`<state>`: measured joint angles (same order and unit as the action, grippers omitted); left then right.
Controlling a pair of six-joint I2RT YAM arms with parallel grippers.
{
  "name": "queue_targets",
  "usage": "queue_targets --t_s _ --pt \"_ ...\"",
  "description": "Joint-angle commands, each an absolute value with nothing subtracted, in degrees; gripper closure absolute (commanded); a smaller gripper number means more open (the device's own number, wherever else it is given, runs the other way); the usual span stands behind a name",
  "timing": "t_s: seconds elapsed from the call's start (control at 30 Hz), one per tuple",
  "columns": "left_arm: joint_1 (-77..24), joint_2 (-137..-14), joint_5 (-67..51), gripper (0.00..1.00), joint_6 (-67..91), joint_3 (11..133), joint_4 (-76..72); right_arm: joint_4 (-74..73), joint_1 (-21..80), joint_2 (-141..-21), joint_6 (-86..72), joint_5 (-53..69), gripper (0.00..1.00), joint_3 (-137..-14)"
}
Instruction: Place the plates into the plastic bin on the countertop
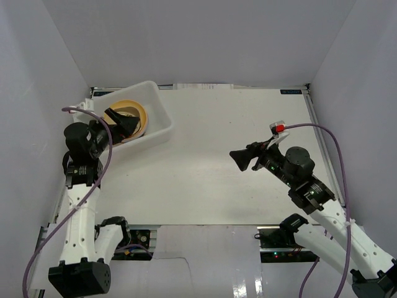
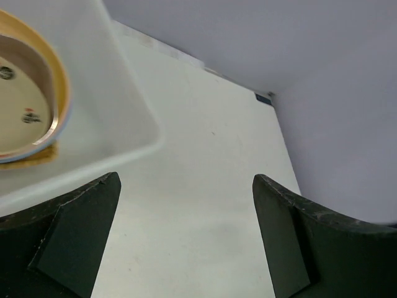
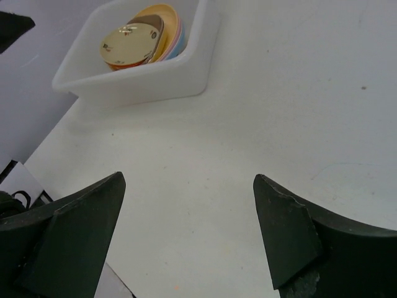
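The white plastic bin (image 1: 160, 118) stands at the far left of the countertop (image 1: 211, 174). A stack of plates (image 1: 138, 110) lies inside it, yellow rim on top; the right wrist view shows the stack (image 3: 144, 38) with cream, brown, yellow, pink and blue dishes in the bin (image 3: 155, 81). In the left wrist view a cream plate with a yellow rim (image 2: 25, 105) sits in the bin (image 2: 118, 118). My left gripper (image 1: 124, 126) is open and empty over the bin's near side. My right gripper (image 1: 240, 158) is open and empty above the countertop's right half.
White walls enclose the countertop on three sides. A red cable plug sits on the right arm. Cables loop from both arms. Dark rails run along the table's edges.
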<state>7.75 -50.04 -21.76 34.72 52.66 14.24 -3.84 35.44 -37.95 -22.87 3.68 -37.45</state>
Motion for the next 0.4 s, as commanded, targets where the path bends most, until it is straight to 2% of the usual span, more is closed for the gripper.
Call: queue_targets --t_s 0.0,0.07,0.23,0.37 --pt "6.8 -45.5 -40.8 0.02 33.4 49.4 13.9 -6.1 35.9 -34.1 -19.4 -1.6 0.1 -42.1" --pt "6.7 -40.6 -46.0 0.02 33.2 47.0 13.9 -8.7 35.8 -32.0 -18.1 -3.6 0.1 -42.9" --pt "5.1 -31.8 -50.5 0.02 32.8 44.7 14.2 -11.4 35.8 -27.1 -16.9 -7.9 0.1 -41.6" --pt "4.0 -32.2 -50.6 0.02 32.7 48.2 16.3 -11.7 35.8 -25.3 -16.4 -8.7 0.1 -41.7"
